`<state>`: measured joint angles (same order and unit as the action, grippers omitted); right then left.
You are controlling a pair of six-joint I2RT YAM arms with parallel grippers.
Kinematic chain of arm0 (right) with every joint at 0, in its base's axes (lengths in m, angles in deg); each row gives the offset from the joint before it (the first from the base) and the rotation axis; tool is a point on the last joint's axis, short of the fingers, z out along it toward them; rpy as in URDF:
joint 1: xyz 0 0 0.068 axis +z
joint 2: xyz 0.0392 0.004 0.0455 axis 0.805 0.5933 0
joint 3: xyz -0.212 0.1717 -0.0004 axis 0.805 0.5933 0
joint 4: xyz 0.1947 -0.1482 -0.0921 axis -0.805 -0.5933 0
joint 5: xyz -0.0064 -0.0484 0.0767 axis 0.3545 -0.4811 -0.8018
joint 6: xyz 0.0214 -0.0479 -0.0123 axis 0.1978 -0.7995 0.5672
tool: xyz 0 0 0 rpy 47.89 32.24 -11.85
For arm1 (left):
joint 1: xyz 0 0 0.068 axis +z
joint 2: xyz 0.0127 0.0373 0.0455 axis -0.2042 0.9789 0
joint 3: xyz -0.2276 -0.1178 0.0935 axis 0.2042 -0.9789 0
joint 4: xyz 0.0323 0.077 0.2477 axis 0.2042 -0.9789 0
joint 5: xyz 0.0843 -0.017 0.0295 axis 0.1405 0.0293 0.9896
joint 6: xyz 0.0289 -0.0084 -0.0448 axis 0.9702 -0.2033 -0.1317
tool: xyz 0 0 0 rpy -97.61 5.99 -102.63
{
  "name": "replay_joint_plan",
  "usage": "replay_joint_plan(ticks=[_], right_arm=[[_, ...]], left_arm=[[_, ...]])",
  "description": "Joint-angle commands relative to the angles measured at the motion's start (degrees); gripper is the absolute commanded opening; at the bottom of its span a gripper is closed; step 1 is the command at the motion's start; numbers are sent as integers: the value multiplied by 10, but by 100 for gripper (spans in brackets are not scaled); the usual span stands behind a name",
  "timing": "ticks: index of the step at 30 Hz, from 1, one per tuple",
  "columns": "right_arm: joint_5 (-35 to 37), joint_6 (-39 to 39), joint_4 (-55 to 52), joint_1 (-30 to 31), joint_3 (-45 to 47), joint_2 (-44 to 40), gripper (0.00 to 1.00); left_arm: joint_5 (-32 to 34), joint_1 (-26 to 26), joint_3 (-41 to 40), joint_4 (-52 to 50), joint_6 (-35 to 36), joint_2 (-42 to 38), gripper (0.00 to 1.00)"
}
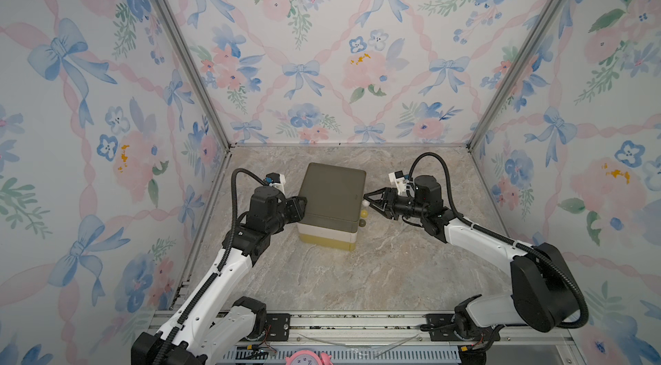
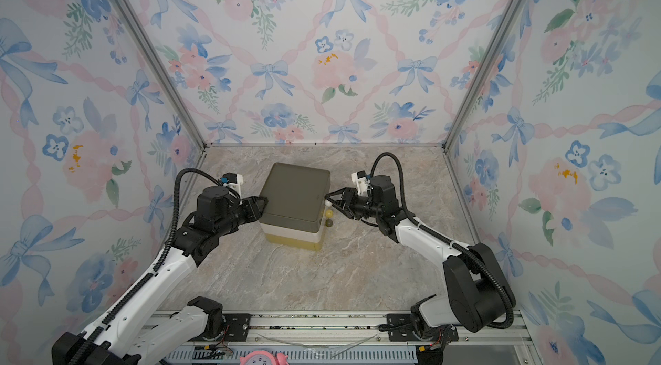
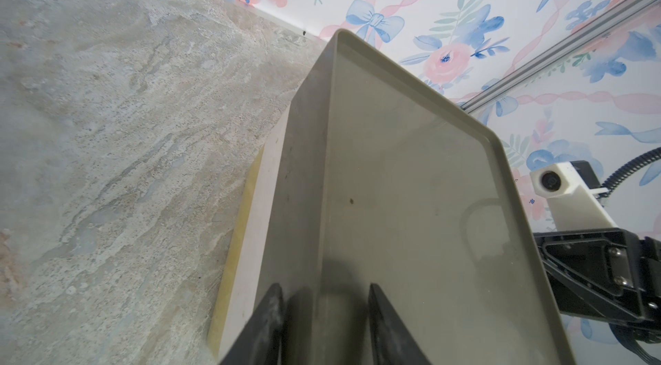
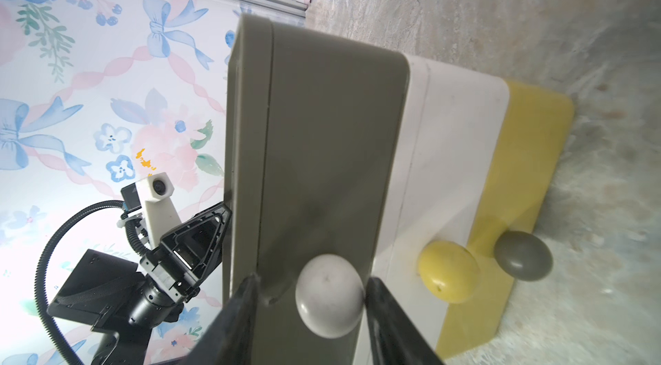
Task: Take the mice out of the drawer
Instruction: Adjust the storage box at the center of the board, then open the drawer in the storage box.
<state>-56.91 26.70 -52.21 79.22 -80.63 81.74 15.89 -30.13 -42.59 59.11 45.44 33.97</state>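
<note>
Left pincer (image 3: 324, 287) looks clamped on the drawer unit (image 3: 411, 184) at its olive top edge. Right pincer (image 4: 312, 277) straddles the white knob (image 4: 327, 304), jaws parted, one finger touching.

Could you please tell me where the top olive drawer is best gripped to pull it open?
By its round white knob, approached head-on from the drawer front, which faces the right claw: the knob protrudes, and that claw's fingers straddle it.

Left arm (image 1: 229, 263) and right arm (image 1: 479, 234) reach with bent elbows to opposite sides of the drawer cabinet (image 1: 332, 195). Left gripper (image 3: 322, 313) sits at its left top edge, fingers (image 3: 270, 313) narrowly astride the rim. Right gripper (image 4: 310, 281) brackets the white knob (image 4: 329, 297) on its right face, one finger touching, one apart
</note>
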Motion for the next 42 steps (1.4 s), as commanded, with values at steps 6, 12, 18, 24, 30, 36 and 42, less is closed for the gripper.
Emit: replay_joint_plan(ticks=[6,12,18,24,30,36,42], right_arm=[[-33,24,48,-4,19,6,44],[-40,26,50,2,10,22,40],[-41,22,52,-2,5,35,36],[-46,35,75,-5,10,45,27],[-51,43,76,-32,43,13,22],[-65,18,15,-78,70,-43,21],[-109,-28,-84,-157,96,-118,20]], left_arm=[[-9,-11,9,-32,-9,10,37],[0,-13,5,-31,-16,12,35],[-2,-15,5,-31,-14,20,34],[35,-16,-2,-33,-18,17,34],[60,-16,-5,-41,-21,21,34],[78,-15,-8,-47,-25,23,35],[80,-16,-9,-47,-23,21,35]])
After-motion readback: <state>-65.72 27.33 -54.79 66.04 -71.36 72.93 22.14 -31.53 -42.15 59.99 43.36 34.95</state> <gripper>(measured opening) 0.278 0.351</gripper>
